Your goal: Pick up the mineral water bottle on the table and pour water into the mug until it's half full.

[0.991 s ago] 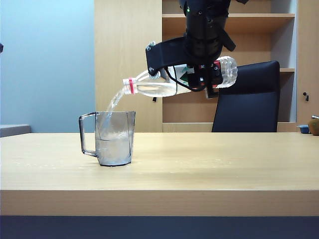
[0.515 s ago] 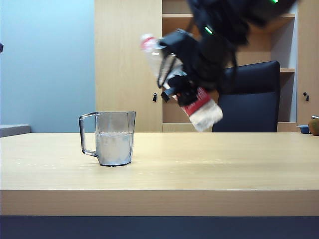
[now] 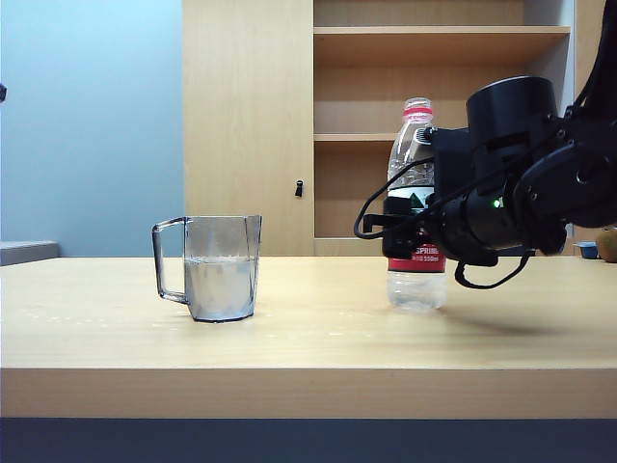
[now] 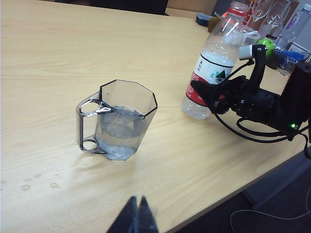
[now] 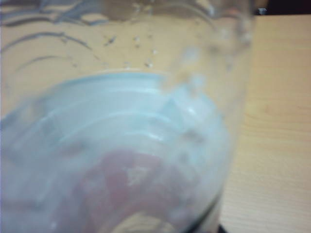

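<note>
Your tall clear ribbed plastic mineral water bottle [image 3: 416, 207] with the red neck ring and white-and-red label stands upright on the pale light-wood counter [image 3: 308, 342], well to the right of the mug in the exterior view. Upright with its base flat on the wood, it reads as set down, not poised to pour.

Right pincer [image 3: 403, 234]: level, at label height, with its jaws on either side of the bottle. Whether they pinch the bottle or have let go, you cannot tell from these views; the right wrist camera shows only the bottle wall [image 5: 121, 145] filling the lens, and bare counter beside it.

Left pincer [image 4: 137, 218]: tips pressed together, hanging above the near part of the counter, apart from the mug and holding nothing. Judged idle.

Containers:
- Translucent smoky-grey faceted plastic mug [image 3: 221, 267] with squared handle, upright and untouched, handle turned away from the bottle. Clear water [image 3: 221, 285] reaches roughly mid-height, so the half-full mark looks met.
- Bottle: uncapped as far as you can see; a small amount of water remains in the bottom, below the label.
- A few droplets [image 4: 29, 184] lie on the counter near the mug.

Judgement: the pouring looks finished; you have only the release and withdrawal left to finish.
</note>
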`<state>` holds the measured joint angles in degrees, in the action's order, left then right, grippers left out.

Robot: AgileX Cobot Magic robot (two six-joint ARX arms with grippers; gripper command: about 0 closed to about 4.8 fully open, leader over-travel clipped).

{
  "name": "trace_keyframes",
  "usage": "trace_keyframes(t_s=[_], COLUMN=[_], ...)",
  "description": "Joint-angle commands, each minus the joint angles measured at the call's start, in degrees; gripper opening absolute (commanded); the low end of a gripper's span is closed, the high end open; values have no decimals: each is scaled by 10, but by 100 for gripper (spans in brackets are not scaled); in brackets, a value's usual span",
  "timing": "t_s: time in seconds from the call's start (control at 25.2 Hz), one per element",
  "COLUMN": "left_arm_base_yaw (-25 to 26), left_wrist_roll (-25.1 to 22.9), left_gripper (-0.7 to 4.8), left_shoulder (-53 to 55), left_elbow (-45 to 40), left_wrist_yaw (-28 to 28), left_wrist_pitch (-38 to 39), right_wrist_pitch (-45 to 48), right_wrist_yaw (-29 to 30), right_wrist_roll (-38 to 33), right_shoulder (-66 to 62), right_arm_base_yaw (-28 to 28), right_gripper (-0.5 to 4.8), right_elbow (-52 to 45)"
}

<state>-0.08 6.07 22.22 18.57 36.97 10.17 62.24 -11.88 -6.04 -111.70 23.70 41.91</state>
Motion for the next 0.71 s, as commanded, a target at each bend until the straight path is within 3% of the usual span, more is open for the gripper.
trace_keyframes(t_s=[0.04,0.2,0.52,0.59,0.63,0.67,0.71], left_arm_base_yaw=[0,0,0,0,0,0,0], left_wrist_roll=[-3,-42,-40,-28,-26,-26,-26], left_gripper=[-6,-6,-5,-6,-5,-5,-5], left_shoulder=[0,0,-1,-7,-11,-15,-25], left_elbow=[3,3,3,3,3,3,3], left_wrist_yaw=[1,1,-24,-25,-24,-25,-25], left_wrist_pitch=[-4,-5,-30,-27,-25,-22,-21], right_wrist_pitch=[15,15,7,8,7,6,2], right_wrist_yaw=[1,2,-51,-53,-47,-46,-47], right_wrist_roll=[-5,-4,0,1,1,0,0], right_shoulder=[-1,12,175,254,311,337,391], right_arm_base_yaw=[0,3,11,26,33,36,47], right_gripper=[407,477,479,317,77,0,-3], right_elbow=[0,-13,-184,-248,-285,-299,-325])
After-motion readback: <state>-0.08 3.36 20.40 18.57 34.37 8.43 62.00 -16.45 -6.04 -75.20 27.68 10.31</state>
